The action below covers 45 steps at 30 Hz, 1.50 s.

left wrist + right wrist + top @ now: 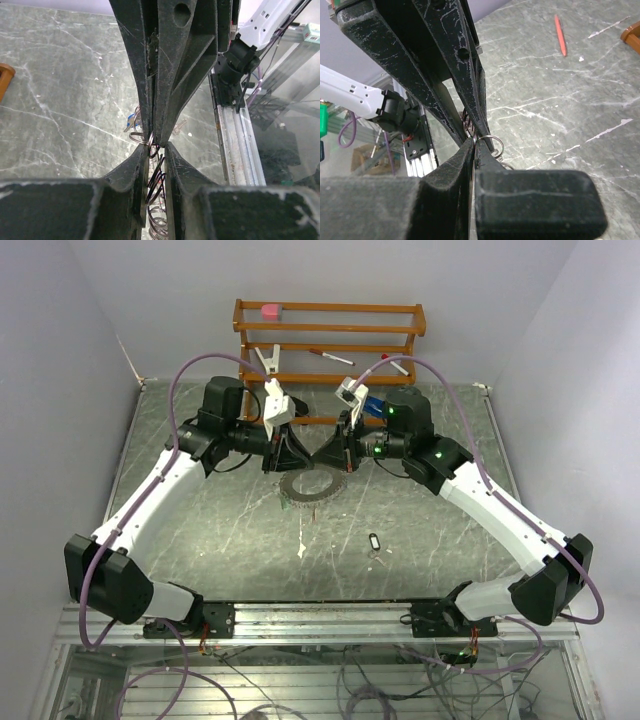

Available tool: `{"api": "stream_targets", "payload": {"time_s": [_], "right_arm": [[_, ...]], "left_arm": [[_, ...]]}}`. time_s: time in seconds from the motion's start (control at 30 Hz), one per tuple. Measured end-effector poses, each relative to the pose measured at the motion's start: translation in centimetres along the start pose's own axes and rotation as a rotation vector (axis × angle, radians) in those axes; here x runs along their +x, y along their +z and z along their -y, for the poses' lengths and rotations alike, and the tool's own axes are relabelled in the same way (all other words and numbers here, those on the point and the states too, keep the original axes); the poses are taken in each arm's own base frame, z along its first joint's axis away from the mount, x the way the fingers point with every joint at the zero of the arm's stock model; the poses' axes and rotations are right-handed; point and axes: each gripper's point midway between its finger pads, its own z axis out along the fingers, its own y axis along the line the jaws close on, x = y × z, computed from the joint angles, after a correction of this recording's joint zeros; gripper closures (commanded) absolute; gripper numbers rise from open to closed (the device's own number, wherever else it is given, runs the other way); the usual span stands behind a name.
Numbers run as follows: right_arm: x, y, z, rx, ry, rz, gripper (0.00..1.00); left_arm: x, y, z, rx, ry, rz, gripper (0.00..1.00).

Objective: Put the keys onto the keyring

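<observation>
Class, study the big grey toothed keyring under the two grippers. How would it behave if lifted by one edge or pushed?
The keyring is thin wire, so it is probably light and may sag or swing when lifted by one edge. Held up off the table by the grippers, it would likely swing if pushed, not roll. Its small fringe loops probably dangle and snag.

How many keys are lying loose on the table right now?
1: a black-tagged key on the table, to the right of the keyring and nearer the front edge. Others may be hidden at the ring.
</observation>
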Motion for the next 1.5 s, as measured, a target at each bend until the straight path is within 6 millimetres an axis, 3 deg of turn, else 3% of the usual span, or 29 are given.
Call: {"api": "stream_targets", "payload": {"time_s": [0.37,0.8,1.2,1.5], "right_arm": [[0.2,-0.3,-0.4,-0.014,-0.009,0.018,1.00],[-0.5,-1.0,-1.1,-0.024,-0.038,0.050,1.00],[-1.3,-1.7,-1.8,-0.037,-0.065,0.076,1.00],[-1.6,-1.7,-1.9,-0.040,-0.075,0.089,1.00]], "left_arm": [[0.1,0.1,0.5,0.016,0.034,-0.015,0.79],[0.1,0.4,0.7,0.051,-0.024,0.003,0.65],[0.2,0.6,0.6,0.068,-0.063,-0.002,0.68],[-1.0,0.6,1.4,0.110,-0.089,0.026,0.68]]}}
